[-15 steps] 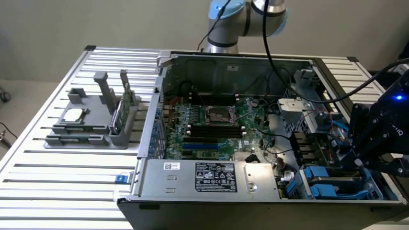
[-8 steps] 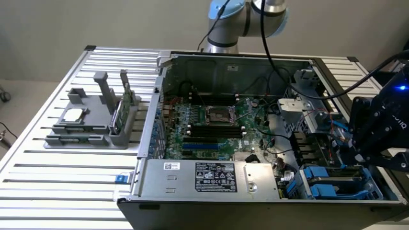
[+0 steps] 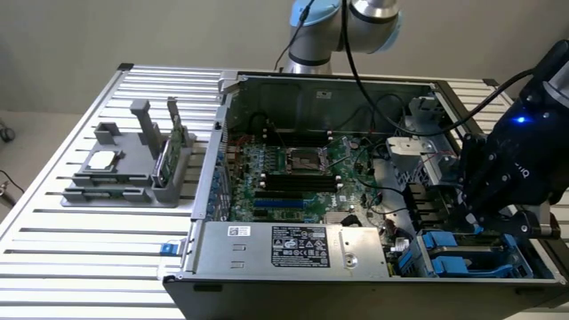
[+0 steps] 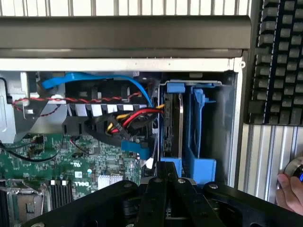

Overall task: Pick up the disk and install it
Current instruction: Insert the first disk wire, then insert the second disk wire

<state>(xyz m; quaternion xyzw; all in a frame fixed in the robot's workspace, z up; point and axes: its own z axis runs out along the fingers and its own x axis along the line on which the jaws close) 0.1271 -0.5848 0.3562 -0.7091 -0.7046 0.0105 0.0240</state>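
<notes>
Inside the bay, edge-on grey disk (image 4: 171,124) framed by blue carrier

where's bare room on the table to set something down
Free: the slatted table in front of the grey fixture, left of the computer case in the exterior view. Crowded: inside the case, with motherboard, cables and drive bay.

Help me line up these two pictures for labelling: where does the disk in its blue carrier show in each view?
Exterior view: the disk sits in the drive bay at the case's lower corner on the exterior view's right, under the gripper.
Wrist view: the disk stands on edge in its blue carrier, just beyond the gripper.
Shared landmark: the green motherboard.
</notes>
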